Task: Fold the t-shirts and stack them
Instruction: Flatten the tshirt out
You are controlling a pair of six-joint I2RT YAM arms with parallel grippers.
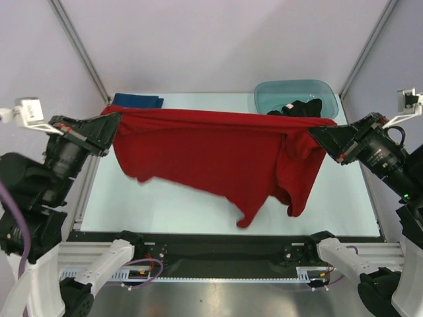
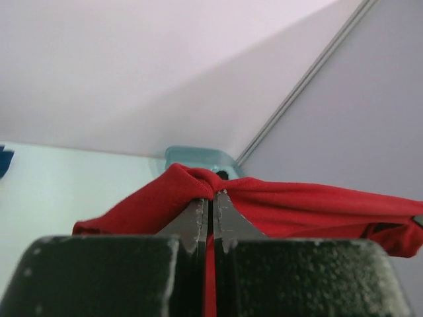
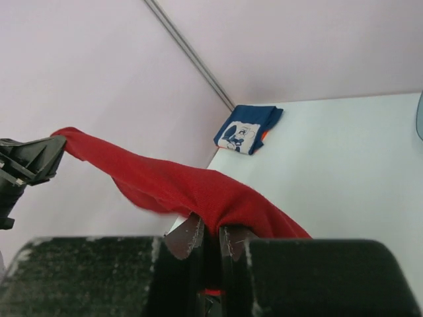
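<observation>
Top external view: the left gripper [image 1: 118,121] and right gripper [image 1: 314,135], both clamped on the red t-shirt [image 1: 205,152], hold it stretched above the table [image 1: 165,212], likely to be laid flat next for folding.

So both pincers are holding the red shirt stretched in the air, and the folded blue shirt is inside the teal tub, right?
Not quite. The folded blue shirt lies on the table at the back left, outside the teal tub, as the top view shows. The rest is right.
</observation>
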